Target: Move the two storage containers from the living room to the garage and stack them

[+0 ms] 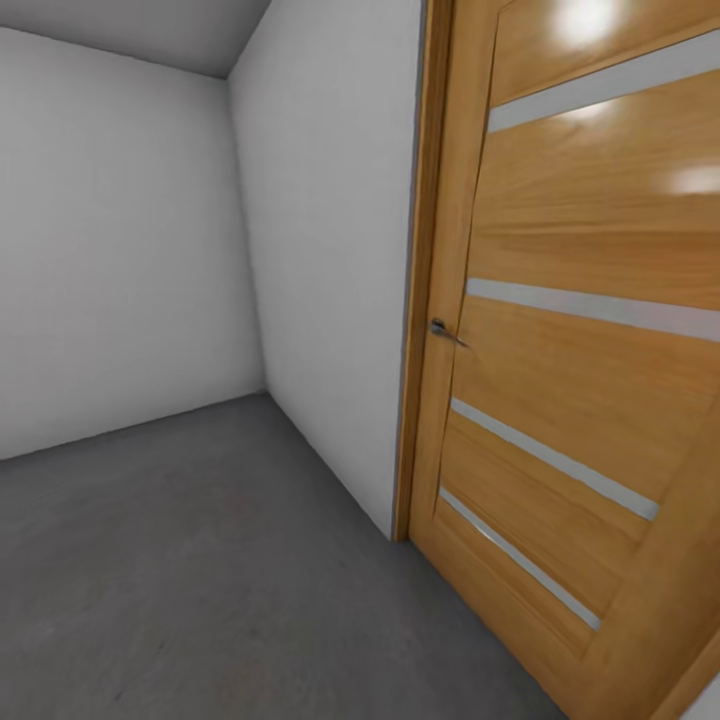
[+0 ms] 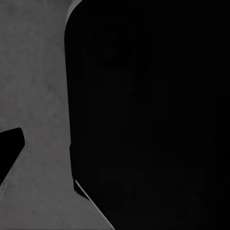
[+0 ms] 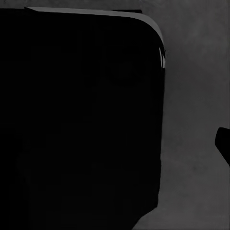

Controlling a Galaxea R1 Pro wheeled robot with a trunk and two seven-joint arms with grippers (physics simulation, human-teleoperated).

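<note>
The two storage containers are out of view. The head view looks into a corner of the garage, with plain pale grey walls (image 1: 120, 250) and the dark grey mottled concrete floor (image 1: 200, 570). In the left wrist view a large black body (image 2: 153, 115) blocks most of the picture, and a small dark tip (image 2: 9, 148) juts over the grey floor (image 2: 38, 96). A similar black mass (image 3: 81, 120) shows in the right wrist view, with a dark tip (image 3: 224, 143) at the edge over the floor (image 3: 196, 96).
A tall wooden door (image 1: 580, 350) with pale grey horizontal strips stands close on the right, its metal handle (image 1: 445, 330) by the frame. A white wall edge (image 1: 340, 300) runs back from the door to the room's corner.
</note>
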